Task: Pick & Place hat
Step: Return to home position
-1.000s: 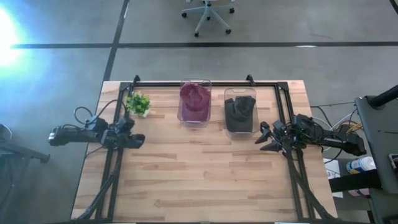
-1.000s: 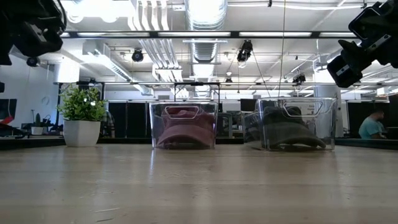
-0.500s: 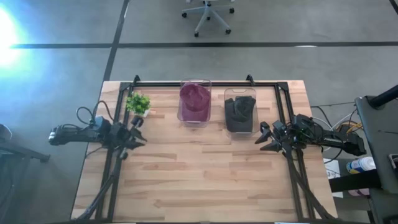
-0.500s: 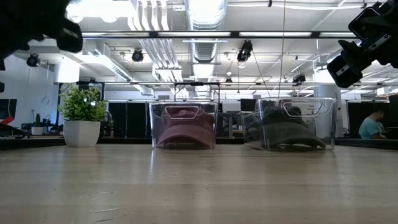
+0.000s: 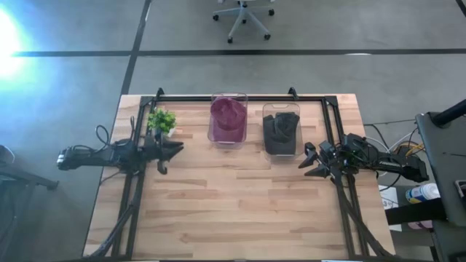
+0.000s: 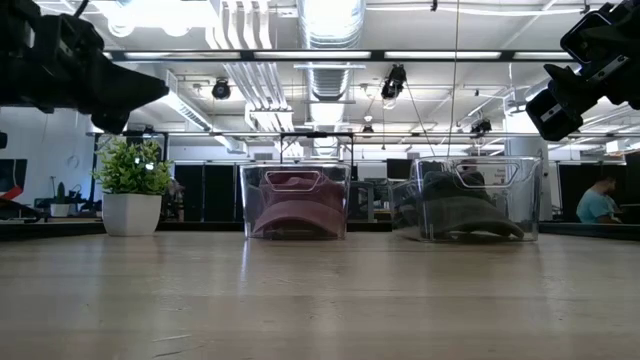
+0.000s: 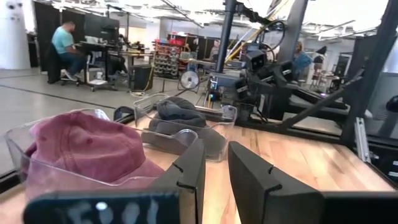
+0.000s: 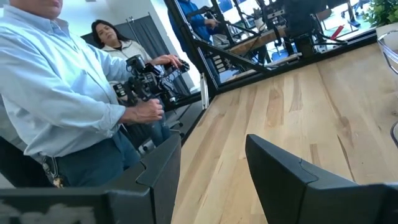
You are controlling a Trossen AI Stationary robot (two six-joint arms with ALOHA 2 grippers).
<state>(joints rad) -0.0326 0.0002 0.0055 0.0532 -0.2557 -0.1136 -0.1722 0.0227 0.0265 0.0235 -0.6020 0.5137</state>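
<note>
A maroon hat (image 5: 228, 116) lies inside a clear bin (image 5: 228, 140) at the table's far middle. A dark grey hat (image 5: 281, 131) fills a second clear bin (image 5: 281, 151) to its right. In the low view both hats (image 6: 296, 212) (image 6: 465, 212) rest on the bin floors. My left gripper (image 5: 177, 148) hovers open above the table, left of the maroon hat's bin, pointing toward the table's right; its wrist view shows the maroon hat (image 7: 87, 149) and the grey hat (image 7: 180, 115) ahead. My right gripper (image 5: 309, 161) waits open at the right edge, raised.
A small potted plant (image 5: 162, 121) stands at the far left, just beyond the left gripper. A black frame (image 5: 240, 97) runs along the table's far edge and both sides. Bare wood (image 5: 233, 204) spans the near half. People (image 8: 68, 93) stand in the room beyond the table.
My left gripper has moved toward the table's right and slightly toward the far edge, toward the maroon hat's bin, and has turned about on the way. The right arm and both hats have kept still.
</note>
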